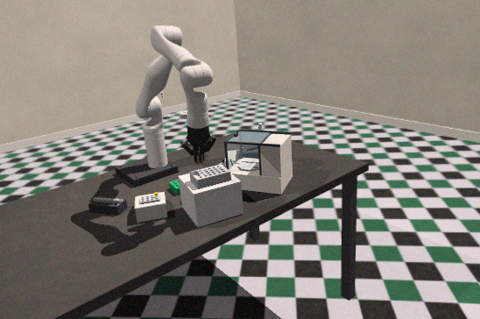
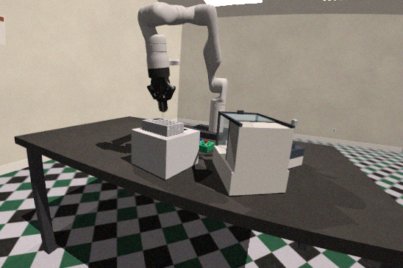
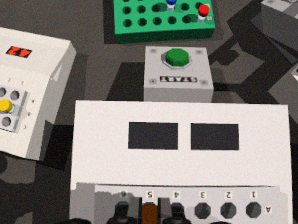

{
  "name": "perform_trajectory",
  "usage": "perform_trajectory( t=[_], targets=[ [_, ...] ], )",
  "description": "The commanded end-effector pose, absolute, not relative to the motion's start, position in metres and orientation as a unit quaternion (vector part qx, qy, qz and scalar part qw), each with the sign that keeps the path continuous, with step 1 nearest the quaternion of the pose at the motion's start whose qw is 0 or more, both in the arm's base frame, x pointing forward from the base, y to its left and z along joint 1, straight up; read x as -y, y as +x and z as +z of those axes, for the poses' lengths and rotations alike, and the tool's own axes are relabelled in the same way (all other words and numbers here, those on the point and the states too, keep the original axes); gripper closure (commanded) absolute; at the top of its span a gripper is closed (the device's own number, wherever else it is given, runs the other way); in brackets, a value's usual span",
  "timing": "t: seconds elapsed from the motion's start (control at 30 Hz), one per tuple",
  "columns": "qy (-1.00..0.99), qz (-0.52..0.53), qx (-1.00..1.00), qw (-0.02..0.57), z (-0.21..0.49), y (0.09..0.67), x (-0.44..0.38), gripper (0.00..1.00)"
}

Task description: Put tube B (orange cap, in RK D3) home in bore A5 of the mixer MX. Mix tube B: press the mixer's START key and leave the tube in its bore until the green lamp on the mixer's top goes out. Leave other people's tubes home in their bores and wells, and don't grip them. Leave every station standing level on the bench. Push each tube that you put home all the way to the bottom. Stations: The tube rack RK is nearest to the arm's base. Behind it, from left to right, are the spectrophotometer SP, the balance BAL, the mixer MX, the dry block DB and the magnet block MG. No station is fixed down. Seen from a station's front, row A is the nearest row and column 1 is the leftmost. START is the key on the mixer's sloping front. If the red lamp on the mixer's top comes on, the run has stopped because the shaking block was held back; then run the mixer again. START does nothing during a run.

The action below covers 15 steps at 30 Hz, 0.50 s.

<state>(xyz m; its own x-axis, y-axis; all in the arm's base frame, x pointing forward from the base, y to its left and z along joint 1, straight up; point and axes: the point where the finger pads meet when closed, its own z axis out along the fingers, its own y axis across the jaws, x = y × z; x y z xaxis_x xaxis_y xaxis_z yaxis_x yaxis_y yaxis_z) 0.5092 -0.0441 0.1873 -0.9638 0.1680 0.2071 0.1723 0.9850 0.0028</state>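
Fingers of the black two-finger gripper (image 1: 200, 159) (image 2: 163, 110) (image 3: 149, 216) stand narrow, closed on the orange cap (image 1: 200, 162) (image 3: 149, 213) of tube B, with the gripper pointing down at the end of the white jointed arm (image 1: 194, 74) (image 2: 157, 51). Tube B's pale, slim body (image 2: 162, 115) shows below the fingertips, above the grey bored block (image 1: 211, 182) (image 2: 154, 127) (image 3: 82, 205) on top of the white, boxy mixer (image 1: 210, 203) (image 2: 151, 152) (image 3: 180, 112). From the wrist, the cap lines up with the column marked 5, near row A; whether the tube's lower end is inside a bore cannot be told. Two dark rectangular panels (image 3: 153, 136) (image 3: 214, 137) lie on the mixer's front, and beyond them the round green START key (image 3: 177, 57) sits on a light grey housing (image 3: 152, 91). Past that is the green perforated rack (image 1: 174, 187) (image 2: 207, 146) (image 3: 165, 34), carrying a blue-capped tube (image 3: 171, 4) and a red-capped tube (image 3: 203, 11). To one side of the mixer stands a white station with a red display (image 1: 151, 212) (image 3: 62, 57), a yellow-capped tube (image 1: 156, 194) (image 3: 5, 105) in its block; on the other side is the white balance with glass panes (image 1: 285, 155) (image 2: 259, 156). Both the mixer and the balance stand upright on the dark table (image 1: 44, 238) (image 2: 331, 222).
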Motion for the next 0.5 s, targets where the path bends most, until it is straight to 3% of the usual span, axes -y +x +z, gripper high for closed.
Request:
perform_trajectory(
  t=[0.0,0.47],
  targets=[
    [-0.086,-0.01,0.991,0.103,0.1877,0.5096,0.0442,0.9],
    [-0.086,-0.01,0.991,0.103,0.1845,0.5096,0.0442,0.9]
  ],
)
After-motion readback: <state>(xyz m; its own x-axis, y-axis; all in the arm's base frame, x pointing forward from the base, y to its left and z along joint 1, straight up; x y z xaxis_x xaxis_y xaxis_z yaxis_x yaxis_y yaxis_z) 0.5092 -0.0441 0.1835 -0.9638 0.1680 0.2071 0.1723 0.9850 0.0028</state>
